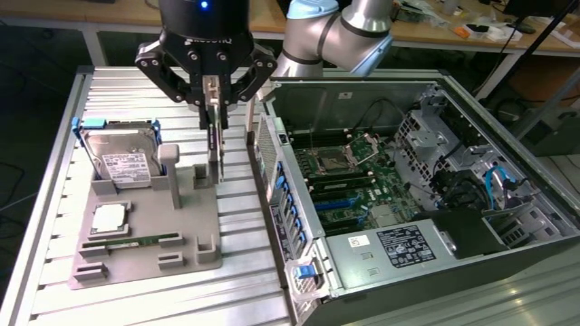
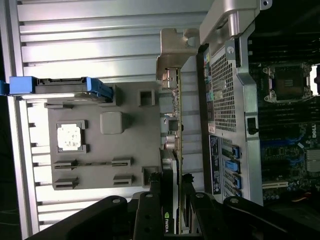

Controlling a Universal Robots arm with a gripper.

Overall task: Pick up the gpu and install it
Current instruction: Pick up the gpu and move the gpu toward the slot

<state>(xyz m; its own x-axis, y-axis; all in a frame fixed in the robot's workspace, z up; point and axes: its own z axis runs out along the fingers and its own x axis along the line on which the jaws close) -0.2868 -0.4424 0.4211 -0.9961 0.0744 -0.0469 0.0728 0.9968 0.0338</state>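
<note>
The claw [image 2: 171,181] grips the gpu [image 2: 175,120] beside the open case [image 2: 225,95]

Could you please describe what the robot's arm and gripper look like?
The arm is silver-grey tubing with rounded joints and a pale blue cap. The gripper is black, with linked bar fingers, white lettering and a small blue light.

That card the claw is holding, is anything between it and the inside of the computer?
Yes. The gripper holds the gpu over the grey tray, outside the case; the case's perforated back wall stands between it and the motherboard.
</note>
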